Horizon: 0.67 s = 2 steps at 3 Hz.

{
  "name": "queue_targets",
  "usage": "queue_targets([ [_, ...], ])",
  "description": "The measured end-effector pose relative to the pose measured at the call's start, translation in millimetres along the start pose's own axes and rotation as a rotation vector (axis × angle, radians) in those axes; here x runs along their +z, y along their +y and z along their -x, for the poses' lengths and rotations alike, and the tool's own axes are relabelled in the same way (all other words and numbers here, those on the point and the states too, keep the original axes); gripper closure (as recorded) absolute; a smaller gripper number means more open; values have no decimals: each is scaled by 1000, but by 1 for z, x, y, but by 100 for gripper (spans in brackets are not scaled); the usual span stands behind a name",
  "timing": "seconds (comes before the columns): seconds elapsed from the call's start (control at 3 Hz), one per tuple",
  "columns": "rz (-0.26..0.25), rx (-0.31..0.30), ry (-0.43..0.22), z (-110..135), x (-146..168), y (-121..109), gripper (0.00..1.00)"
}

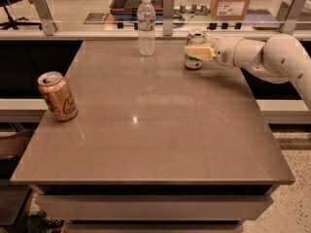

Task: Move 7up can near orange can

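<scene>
The 7up can (194, 62), white and green with a silver top, stands upright at the far right of the brown table (160, 144). My gripper (194, 52) reaches in from the right on a white arm and sits right at the can, across its middle, hiding part of its side. The orange can (58, 96), orange-gold with dark script, stands upright near the table's left edge, far from the 7up can.
A clear plastic water bottle (146, 26) stands at the back of the table, left of the 7up can. A glass rail with metal posts (168, 6) runs behind the table. A cardboard box (231, 0) sits beyond it.
</scene>
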State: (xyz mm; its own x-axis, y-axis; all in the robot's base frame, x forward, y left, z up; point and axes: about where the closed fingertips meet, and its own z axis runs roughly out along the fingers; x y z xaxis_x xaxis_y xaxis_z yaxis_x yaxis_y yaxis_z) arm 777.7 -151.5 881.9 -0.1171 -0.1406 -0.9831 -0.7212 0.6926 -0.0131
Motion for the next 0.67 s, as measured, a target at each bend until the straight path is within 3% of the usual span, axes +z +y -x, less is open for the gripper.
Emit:
queue_targets([
  [0.33, 5, 0, 0, 0, 3, 2, 88],
  [0.67, 10, 1, 0, 0, 5, 4, 100],
])
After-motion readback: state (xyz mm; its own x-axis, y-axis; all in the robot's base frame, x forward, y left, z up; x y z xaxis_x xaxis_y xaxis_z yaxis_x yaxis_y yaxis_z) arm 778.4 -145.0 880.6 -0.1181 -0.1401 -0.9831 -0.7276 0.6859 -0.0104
